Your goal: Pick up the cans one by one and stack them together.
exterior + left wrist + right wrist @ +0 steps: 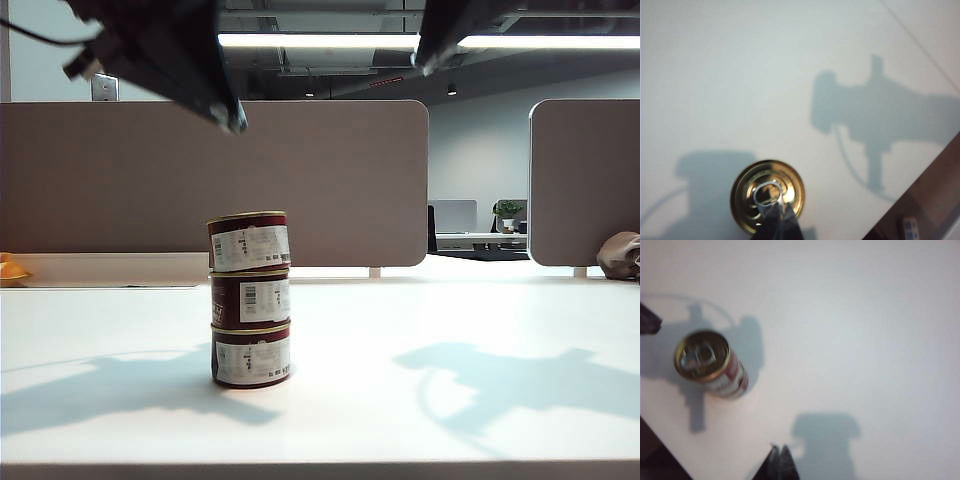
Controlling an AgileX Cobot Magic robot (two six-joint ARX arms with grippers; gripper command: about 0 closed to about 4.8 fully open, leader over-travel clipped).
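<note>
Three cans stand stacked left of the table's middle: the bottom can (pixel 251 357), the middle can (pixel 250 300) and the top can (pixel 249 241), which sits slightly askew. They have maroon labels, white barcode panels and gold rims. My left gripper (pixel 236 122) hangs well above the stack, apart from it. In the left wrist view the left gripper (pixel 778 204) is shut and empty over the top can's gold pull-ring lid (pixel 752 187). My right gripper (pixel 425 63) is raised at the upper right. In its wrist view the right gripper (pixel 779 450) is shut and empty, away from the stack (pixel 702 356).
The white table (pixel 450 320) has its front edge close to the camera. Grey partition panels (pixel 340 180) stand behind it. An orange object (pixel 12 270) lies at the far left and a brown bag (pixel 620 255) at the far right. Both arms cast shadows on the tabletop.
</note>
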